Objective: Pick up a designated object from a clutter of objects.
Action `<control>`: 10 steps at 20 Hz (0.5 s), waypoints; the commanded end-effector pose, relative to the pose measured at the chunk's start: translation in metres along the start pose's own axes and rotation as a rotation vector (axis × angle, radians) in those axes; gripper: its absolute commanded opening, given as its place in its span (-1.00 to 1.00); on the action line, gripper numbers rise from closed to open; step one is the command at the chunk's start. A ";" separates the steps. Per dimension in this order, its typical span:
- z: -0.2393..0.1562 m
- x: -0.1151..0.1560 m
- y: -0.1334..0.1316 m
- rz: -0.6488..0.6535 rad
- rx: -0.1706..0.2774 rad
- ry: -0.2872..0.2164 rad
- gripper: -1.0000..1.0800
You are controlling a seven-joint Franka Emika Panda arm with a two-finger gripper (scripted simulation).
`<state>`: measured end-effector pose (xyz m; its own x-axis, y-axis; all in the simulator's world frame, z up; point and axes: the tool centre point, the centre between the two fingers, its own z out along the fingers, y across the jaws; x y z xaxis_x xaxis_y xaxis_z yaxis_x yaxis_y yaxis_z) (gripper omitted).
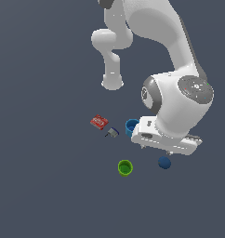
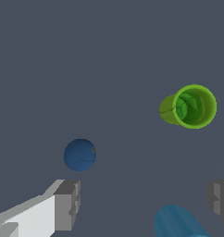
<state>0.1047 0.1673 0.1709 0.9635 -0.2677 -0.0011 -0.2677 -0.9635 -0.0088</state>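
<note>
Your claw is spread wide and holds nothing, so the pick has not begun: the dark blue ball sits free on the tabletop, off to one finger's side rather than between them, with the green cup well apart. In the exterior view the arm's hand hides the fingertips and part of the light blue cup, so you cannot judge claw height from there.

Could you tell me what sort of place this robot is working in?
Most likely a simulated test scene, not a real room: a plain, flat grey floor without walls, flat-shaded renders, and only a white arm above small props such as a green cup and dark blue ball.
</note>
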 end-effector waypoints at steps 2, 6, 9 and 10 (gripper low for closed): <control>0.030 -0.003 -0.028 0.043 -0.002 0.000 0.92; 0.058 -0.009 -0.051 0.078 -0.004 0.000 0.92; 0.073 -0.012 -0.063 0.097 -0.006 0.001 0.92; 0.077 -0.014 -0.066 0.102 -0.007 0.001 0.92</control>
<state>0.1090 0.2297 0.1010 0.9351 -0.3543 -0.0026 -0.3543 -0.9351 -0.0021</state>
